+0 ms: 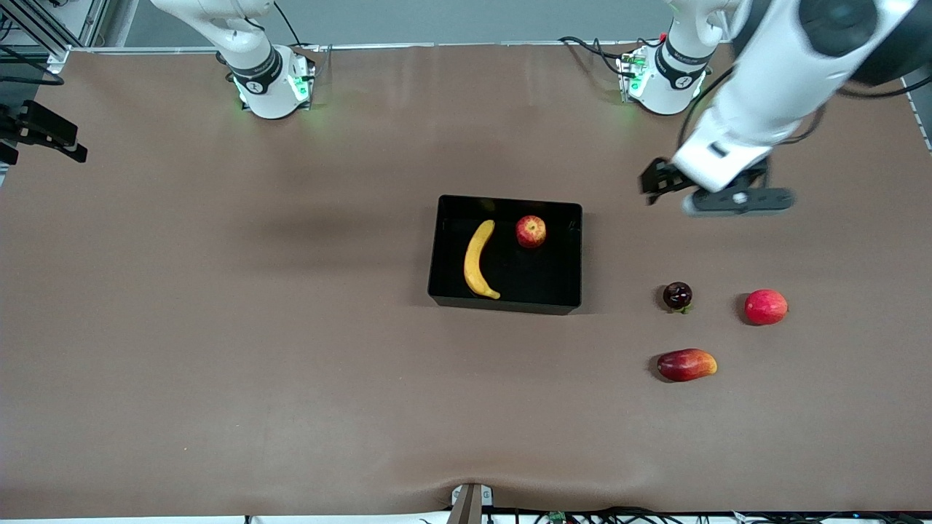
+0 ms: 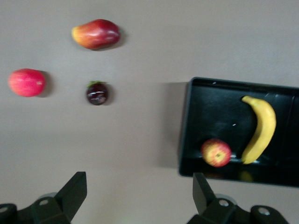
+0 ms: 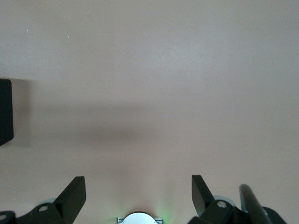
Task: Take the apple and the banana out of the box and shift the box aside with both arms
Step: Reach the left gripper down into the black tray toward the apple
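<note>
The black box (image 1: 505, 303) sits mid-table with the yellow banana (image 1: 478, 259) and the small streaked apple (image 1: 531, 231) lying inside it, apart from each other. My left gripper (image 1: 657, 180) hangs open and empty over bare table, between the box and the left arm's base. The left wrist view shows its spread gripper (image 2: 139, 191) empty, with the box (image 2: 186, 122), banana (image 2: 261, 127) and apple (image 2: 216, 152). My right gripper (image 3: 138, 191) is open and empty over bare table; a corner of the box (image 3: 4, 112) shows there. The right gripper is partly visible at the left edge of the front view.
Three loose fruits lie toward the left arm's end, nearer the front camera than the box: a dark round fruit (image 1: 677, 295), a plain red round fruit (image 1: 765, 306) and a red-and-yellow mango (image 1: 686, 364). The arm bases (image 1: 271, 86) (image 1: 664, 78) stand at the table's edge.
</note>
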`<state>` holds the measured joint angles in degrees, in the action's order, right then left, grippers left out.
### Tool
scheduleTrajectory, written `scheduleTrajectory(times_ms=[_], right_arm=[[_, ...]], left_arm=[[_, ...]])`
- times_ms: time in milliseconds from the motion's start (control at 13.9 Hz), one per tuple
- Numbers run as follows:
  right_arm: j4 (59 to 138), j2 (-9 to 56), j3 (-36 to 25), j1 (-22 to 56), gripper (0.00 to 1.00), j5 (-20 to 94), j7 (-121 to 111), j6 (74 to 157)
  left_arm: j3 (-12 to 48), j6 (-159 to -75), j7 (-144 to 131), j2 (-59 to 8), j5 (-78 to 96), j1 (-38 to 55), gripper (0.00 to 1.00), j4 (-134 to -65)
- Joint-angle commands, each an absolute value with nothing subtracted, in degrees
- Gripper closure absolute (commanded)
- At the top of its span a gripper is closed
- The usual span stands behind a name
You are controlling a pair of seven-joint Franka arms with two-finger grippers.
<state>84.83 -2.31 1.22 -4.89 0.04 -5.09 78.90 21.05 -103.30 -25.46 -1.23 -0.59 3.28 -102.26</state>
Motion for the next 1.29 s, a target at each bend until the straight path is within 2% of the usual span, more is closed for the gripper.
scheduleTrajectory(times_ms=[0,287,789,1219], right_arm=[[84.7,-2.3,1.7,-5.7,0.0,-0.2,-5.4,78.5],[84.6,-1.7,1.7,-5.7,0.0,-0.3,-5.4,78.5],[84.7,-1.7,1.7,-5.9,0.0,-0.3,-5.4,78.4],[84.7,-1.6,1.7,-6.2,0.0,-0.3,-5.4,78.5]], left_arm=[[25.6,-107.9,-31.4,-5.1,-1.2,3.2,0.0,-103.4],[29.7,-118.6,-39.1,-9.6,-5.3,5.3,0.0,-108.7],[29.8,-125.4,-48.4,-23.3,-12.8,11.5,0.0,-108.4],[29.9,-125.5,-49.0,-28.0,-12.8,12.8,0.0,-109.1]])
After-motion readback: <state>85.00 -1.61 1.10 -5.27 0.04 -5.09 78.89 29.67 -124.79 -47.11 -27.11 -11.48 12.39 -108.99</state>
